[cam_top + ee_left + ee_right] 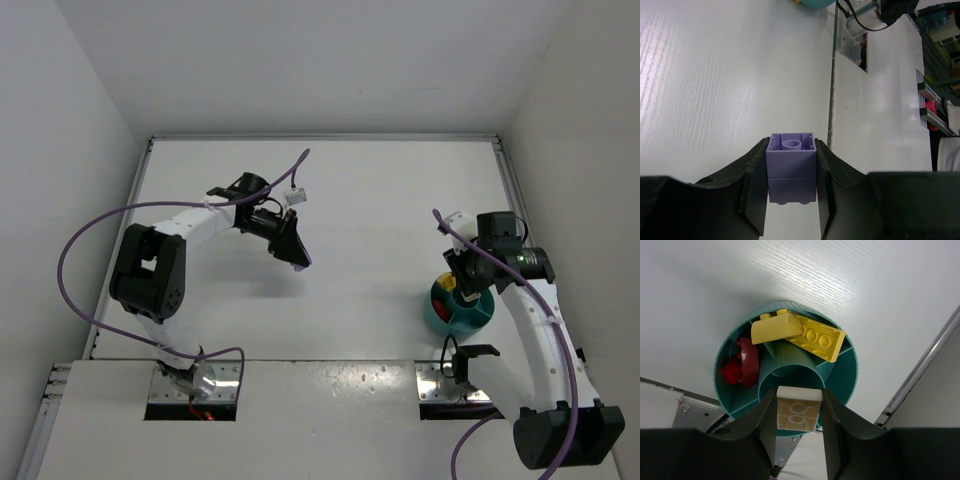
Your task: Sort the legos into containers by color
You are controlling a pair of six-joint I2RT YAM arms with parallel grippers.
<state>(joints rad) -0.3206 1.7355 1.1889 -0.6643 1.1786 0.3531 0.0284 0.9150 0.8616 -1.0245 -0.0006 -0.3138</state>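
Top external view takes in both arms on the white worktop (pixel 380 200): the left fingers (pixel 293 250) hang over its middle, well apart from the round teal bowl (pixel 470 318), which sits near the right arm's base with the right fingers (pixel 463 285) directly over it. From there the bowl's contents are little more than a yellow and a red speck, and the bricks in the fingers are too small to make out. The left wrist view supplies what is missing on that side: the left fingers (pixel 757 170) are clamped on a lavender brick (pixel 791 160), one on each flank, its hollow end with a round tube showing, and bare worktop lies beyond it. The right wrist view looks straight down into the bowl. The right fingers (pixel 767 415) are closed on a white brick (pixel 799 410), which sits over the near side of the bowl by the central ring (pixel 790 371). In the far compartment lie a pale yellow sloped piece (pixel 774 329) and a bright yellow studded brick (pixel 817 340), touching each other; the left compartment holds the red pieces (pixel 742 365). Any lettering on the studs is too small to read.
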